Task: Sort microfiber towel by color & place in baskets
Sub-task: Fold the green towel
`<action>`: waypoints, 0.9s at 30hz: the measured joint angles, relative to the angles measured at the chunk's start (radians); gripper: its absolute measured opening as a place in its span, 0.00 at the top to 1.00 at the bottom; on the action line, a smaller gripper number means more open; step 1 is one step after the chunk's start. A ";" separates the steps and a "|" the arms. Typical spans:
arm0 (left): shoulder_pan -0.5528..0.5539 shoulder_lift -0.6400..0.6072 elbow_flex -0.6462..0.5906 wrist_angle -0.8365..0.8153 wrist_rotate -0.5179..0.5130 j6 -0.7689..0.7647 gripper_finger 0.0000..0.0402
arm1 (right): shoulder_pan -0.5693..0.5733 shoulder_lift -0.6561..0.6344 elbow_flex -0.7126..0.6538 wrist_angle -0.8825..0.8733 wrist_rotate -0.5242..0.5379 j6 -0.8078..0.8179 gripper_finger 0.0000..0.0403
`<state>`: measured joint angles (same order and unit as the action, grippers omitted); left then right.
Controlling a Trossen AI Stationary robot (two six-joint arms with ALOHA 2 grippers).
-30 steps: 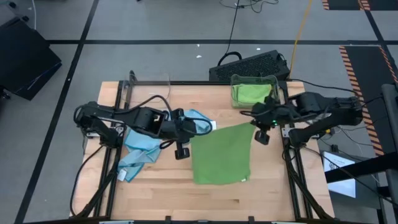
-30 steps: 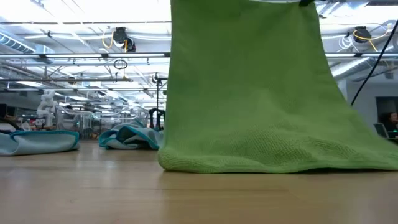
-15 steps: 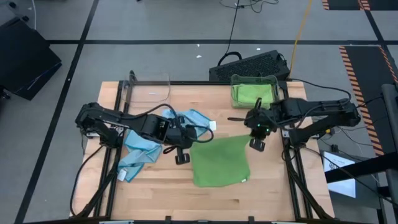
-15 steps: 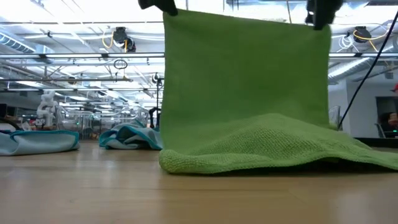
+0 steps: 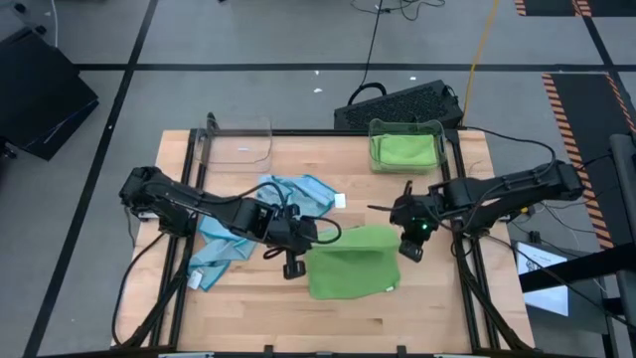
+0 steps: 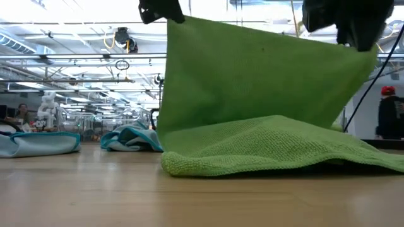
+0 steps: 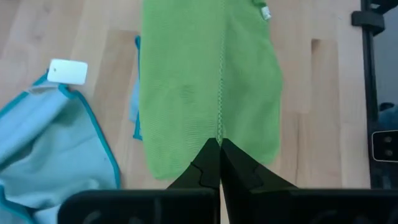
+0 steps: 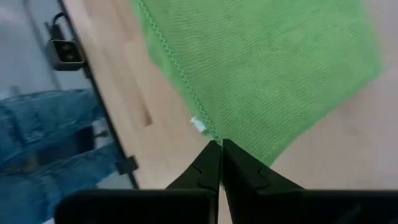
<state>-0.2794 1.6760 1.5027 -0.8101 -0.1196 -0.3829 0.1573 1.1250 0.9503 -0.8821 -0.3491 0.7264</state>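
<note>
Both arms hold the green towel [image 5: 353, 261] by its two far corners. The left gripper [image 5: 316, 237] has its fingers pressed together on one corner, and the right gripper [image 5: 405, 217] pinches the other corner in the same way; both wrist views show the cloth edge caught between shut fingers.

Compared with a second ago, the towel was hanging much higher and stretched more open. Now the two arms have come lower and toward the near edge of the surface [image 5: 437, 308], so the held edge passes over the lower part of the cloth. In the low view the front half lies on the wood and the back half leans over it. I think this is a fold in progress, about half done, so that the towel becomes small enough for a bin.

The right basket [image 5: 405, 147] at the far side already contains something green. The left basket [image 5: 238, 144] looks empty. The blue towels [image 5: 237, 234] lie in a heap just beside the left arm, not yet sorted.
</note>
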 joint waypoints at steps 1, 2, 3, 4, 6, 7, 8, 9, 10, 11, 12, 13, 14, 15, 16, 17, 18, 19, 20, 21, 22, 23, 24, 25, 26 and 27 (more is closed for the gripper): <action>-0.003 0.000 -0.007 0.004 0.001 -0.009 1.00 | 0.004 -0.005 -0.022 0.026 -0.012 0.012 0.98; -0.003 0.000 -0.015 0.010 0.007 -0.014 1.00 | 0.010 -0.007 -0.043 0.051 -0.024 0.023 0.98; -0.004 0.000 -0.025 0.021 0.018 -0.019 1.00 | 0.016 -0.008 -0.062 0.073 -0.031 0.035 0.98; -0.005 0.000 -0.036 0.033 0.027 -0.020 1.00 | 0.021 -0.010 -0.080 0.089 -0.043 0.044 0.98; -0.007 0.000 -0.054 0.065 0.042 -0.024 1.00 | 0.034 -0.010 -0.108 0.118 -0.047 0.058 0.98; -0.008 0.000 -0.062 0.086 0.049 -0.024 1.00 | 0.039 -0.011 -0.122 0.134 -0.048 0.064 0.98; -0.008 0.000 -0.071 0.109 0.062 -0.026 1.00 | 0.042 -0.011 -0.135 0.149 -0.049 0.067 0.98; -0.008 0.000 -0.081 0.134 0.077 -0.027 1.00 | 0.045 -0.011 -0.145 0.161 -0.049 0.070 0.98; -0.008 0.000 -0.094 0.162 0.090 -0.027 1.00 | 0.048 -0.010 -0.151 0.165 -0.049 0.073 0.98; -0.008 0.000 -0.107 0.187 0.094 -0.032 1.00 | 0.049 -0.010 -0.153 0.164 -0.049 0.073 0.98; -0.008 0.000 -0.119 0.207 0.094 -0.042 1.00 | 0.050 -0.011 -0.154 0.166 -0.049 0.073 0.98; -0.008 0.000 -0.131 0.222 0.094 -0.048 1.00 | 0.050 -0.011 -0.156 0.167 -0.049 0.073 0.98; -0.008 0.000 -0.142 0.235 0.094 -0.056 1.00 | 0.050 -0.011 -0.157 0.166 -0.049 0.072 0.98; -0.008 0.000 -0.152 0.241 0.094 -0.068 1.00 | 0.050 -0.011 -0.157 0.167 -0.048 0.071 0.98; -0.008 0.000 -0.162 0.245 0.094 -0.078 1.00 | 0.050 -0.011 -0.157 0.169 -0.048 0.070 0.98; -0.008 0.000 -0.170 0.245 0.095 -0.094 1.00 | 0.050 -0.011 -0.157 0.173 -0.048 0.068 0.98; -0.008 0.000 -0.178 0.244 0.095 -0.103 1.00 | 0.050 -0.010 -0.157 0.177 -0.047 0.062 0.98; -0.008 0.000 -0.184 0.244 0.094 -0.112 1.00 | 0.050 -0.010 -0.157 0.178 -0.044 0.054 0.98; -0.008 0.000 -0.189 0.245 0.094 -0.118 1.00 | 0.050 -0.010 -0.157 0.177 -0.039 0.045 0.98; -0.009 0.000 -0.192 0.246 0.095 -0.118 1.00 | 0.050 -0.010 -0.158 0.177 -0.028 0.039 0.99; -0.012 0.000 -0.195 0.247 0.095 -0.119 1.00 | 0.050 -0.011 -0.164 0.183 -0.018 0.038 0.99; -0.013 0.000 -0.198 0.252 0.095 -0.119 1.00 | 0.050 -0.010 -0.173 0.189 -0.018 0.039 0.99; -0.013 0.000 -0.206 0.267 0.095 -0.119 1.00 | 0.050 -0.010 -0.185 0.197 -0.019 0.042 0.99; -0.013 0.000 -0.215 0.284 0.095 -0.120 1.00 | 0.050 -0.010 -0.199 0.214 -0.024 0.047 0.99; -0.013 0.000 -0.225 0.297 0.095 -0.120 1.00 | 0.051 -0.010 -0.214 0.238 -0.037 0.056 0.99; -0.013 0.000 -0.234 0.311 0.096 -0.120 1.00 | 0.054 -0.010 -0.231 0.263 -0.048 0.065 0.99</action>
<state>-0.2924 1.6756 1.2684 -0.4988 -0.0239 -0.5034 0.2115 1.1145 0.7197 -0.6188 -0.3975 0.7913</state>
